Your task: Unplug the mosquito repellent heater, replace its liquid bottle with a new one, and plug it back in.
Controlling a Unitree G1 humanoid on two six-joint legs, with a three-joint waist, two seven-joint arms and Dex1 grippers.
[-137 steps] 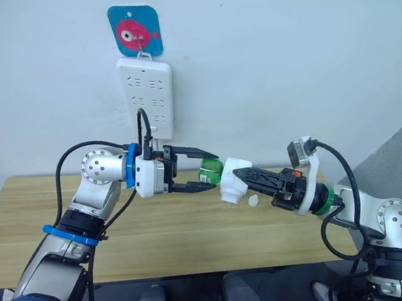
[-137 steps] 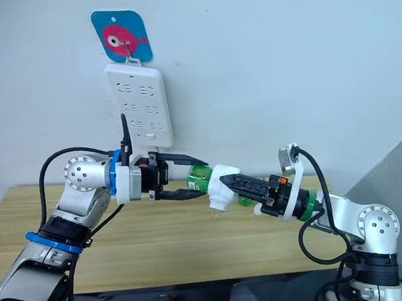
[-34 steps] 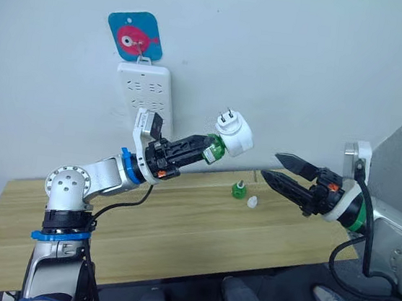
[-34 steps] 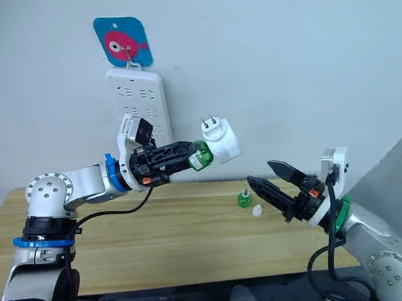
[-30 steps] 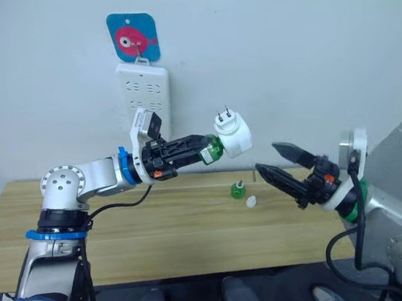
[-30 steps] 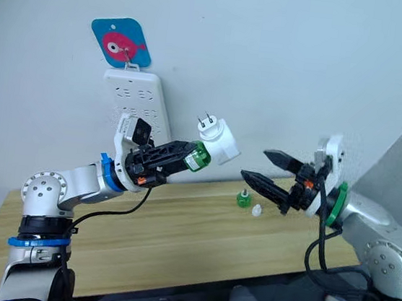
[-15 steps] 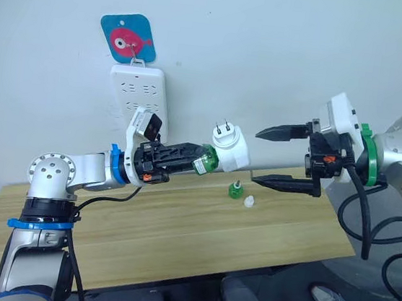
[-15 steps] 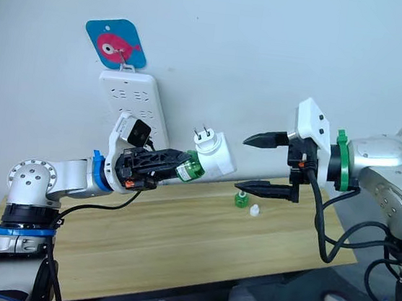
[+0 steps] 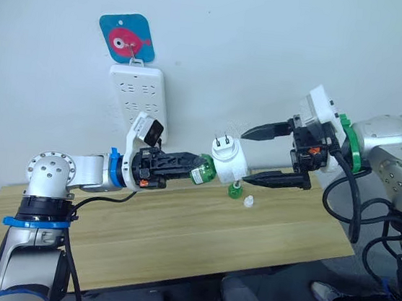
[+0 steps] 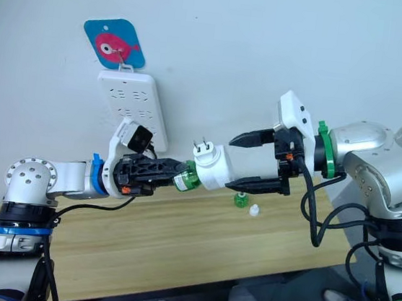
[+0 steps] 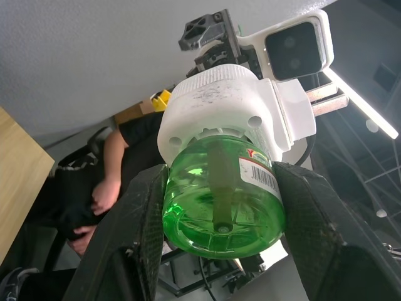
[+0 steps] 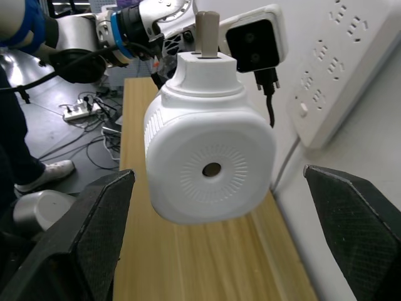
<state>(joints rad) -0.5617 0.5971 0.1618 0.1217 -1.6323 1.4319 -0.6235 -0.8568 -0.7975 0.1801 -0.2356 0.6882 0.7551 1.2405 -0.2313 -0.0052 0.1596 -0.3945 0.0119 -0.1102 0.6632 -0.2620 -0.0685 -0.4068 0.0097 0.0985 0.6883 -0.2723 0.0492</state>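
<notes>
I have the mosquito repellent heater (image 9: 230,159) held up in the air above the counter (image 9: 177,235), between the 2 arms and away from the power strip (image 9: 140,100) on the wall, so it is unplugged with its 2 prongs pointing up. My left end effector (image 10: 172,170) is clamped on the green liquid bottle (image 11: 220,207) screwed into the heater's base, which keeps the bottle end steady. My right end effector (image 9: 264,155) is spread wide, 1 finger above and 1 below the white body, not yet pinching it. I judge this is for a brief hold, so the left can let go and re-grip the bottle to keep turning it. A small green bottle (image 9: 235,191) and a white cap (image 9: 250,201) sit on the counter just below.
</notes>
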